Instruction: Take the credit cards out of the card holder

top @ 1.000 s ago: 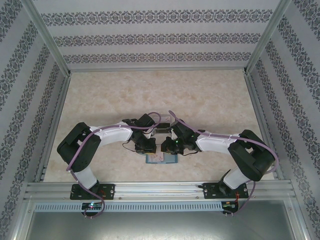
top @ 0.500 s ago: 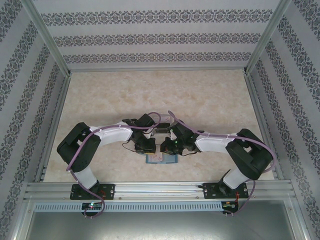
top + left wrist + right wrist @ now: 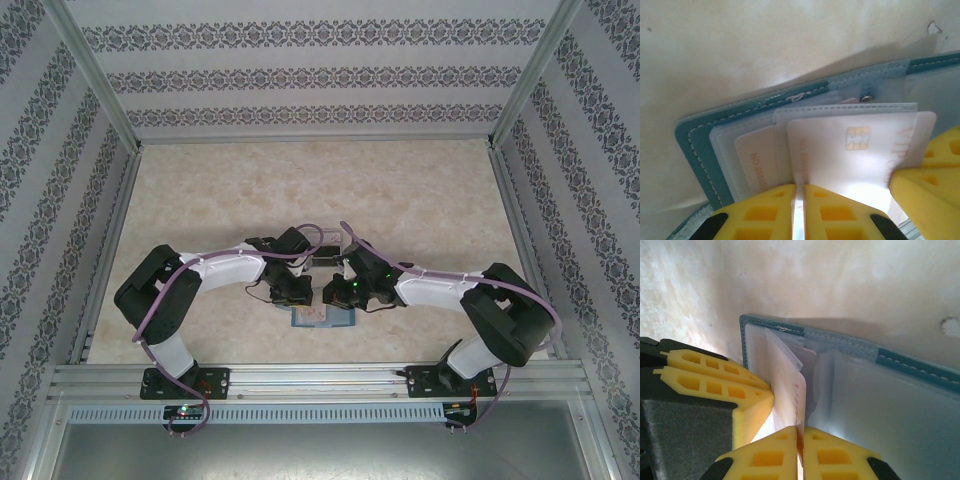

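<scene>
White chip card partly out of your open card holder on the table, right gripper pinched on it. Left gripper is closed on a thin edge, card or sleeve unclear. Second card still pocketed.

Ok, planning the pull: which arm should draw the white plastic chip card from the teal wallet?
Right, probably: right gripper holds the card at its free end; left gripper clamps the sleeve.

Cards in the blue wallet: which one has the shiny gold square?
The front card, sticking out and marked VIP. The card behind shows only a printed number, no gold square.
</scene>
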Controlling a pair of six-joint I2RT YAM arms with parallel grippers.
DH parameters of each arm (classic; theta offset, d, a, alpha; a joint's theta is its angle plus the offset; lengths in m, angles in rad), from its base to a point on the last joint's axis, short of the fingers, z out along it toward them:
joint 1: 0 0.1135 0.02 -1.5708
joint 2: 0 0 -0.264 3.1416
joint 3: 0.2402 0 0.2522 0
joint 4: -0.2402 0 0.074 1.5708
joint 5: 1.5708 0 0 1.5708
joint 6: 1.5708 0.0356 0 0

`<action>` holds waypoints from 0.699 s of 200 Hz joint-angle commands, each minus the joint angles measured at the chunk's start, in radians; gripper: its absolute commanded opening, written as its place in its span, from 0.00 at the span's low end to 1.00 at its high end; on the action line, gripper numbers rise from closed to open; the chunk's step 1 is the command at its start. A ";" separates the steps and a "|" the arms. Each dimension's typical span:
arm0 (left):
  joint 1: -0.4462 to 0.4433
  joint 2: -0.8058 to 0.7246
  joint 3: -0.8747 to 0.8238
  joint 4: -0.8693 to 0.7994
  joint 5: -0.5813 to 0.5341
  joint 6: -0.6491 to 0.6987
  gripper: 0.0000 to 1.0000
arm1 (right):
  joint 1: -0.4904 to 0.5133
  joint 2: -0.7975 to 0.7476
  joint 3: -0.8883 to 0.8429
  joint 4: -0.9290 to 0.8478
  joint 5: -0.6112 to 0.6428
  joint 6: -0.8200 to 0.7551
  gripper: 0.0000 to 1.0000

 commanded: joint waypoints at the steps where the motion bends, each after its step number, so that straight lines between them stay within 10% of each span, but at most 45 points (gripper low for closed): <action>1: -0.007 0.023 -0.012 -0.093 -0.092 0.022 0.15 | -0.019 -0.017 -0.024 -0.072 0.041 -0.023 0.12; 140: -0.007 0.014 0.009 -0.154 -0.142 0.039 0.14 | -0.022 -0.073 0.004 -0.196 0.104 -0.056 0.08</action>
